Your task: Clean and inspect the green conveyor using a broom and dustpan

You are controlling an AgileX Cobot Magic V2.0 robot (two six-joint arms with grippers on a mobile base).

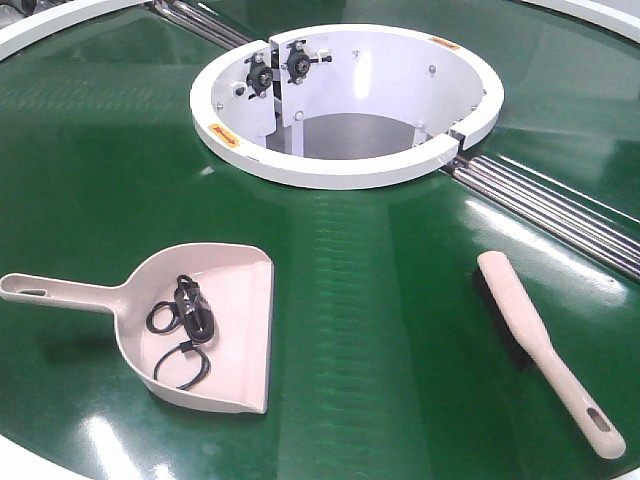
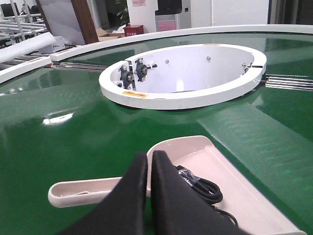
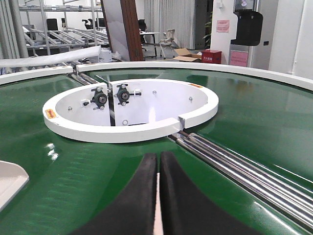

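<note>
The green conveyor (image 1: 390, 290) fills the front view. On it at the left lies the beige-pink dustpan (image 1: 243, 290), handle pointing left, with a coiled black cable (image 1: 187, 318) inside. The broom (image 1: 530, 335) lies flat at the right, bristles to the left, handle toward the near edge. Neither gripper shows in the front view. In the left wrist view my left gripper (image 2: 148, 154) is shut and empty, hovering over the junction of the dustpan (image 2: 208, 156) and its handle. My right gripper (image 3: 158, 156) is shut, and a thin sliver of the broom (image 3: 157, 218) shows through the slit between its fingers.
The white central ring (image 1: 340, 172) with black bearing mounts stands at the back middle. Steel rollers (image 1: 560, 205) run from it to the right. The white outer rim (image 2: 146, 38) curves behind. A corner of the dustpan (image 3: 7, 178) shows at the left of the right wrist view.
</note>
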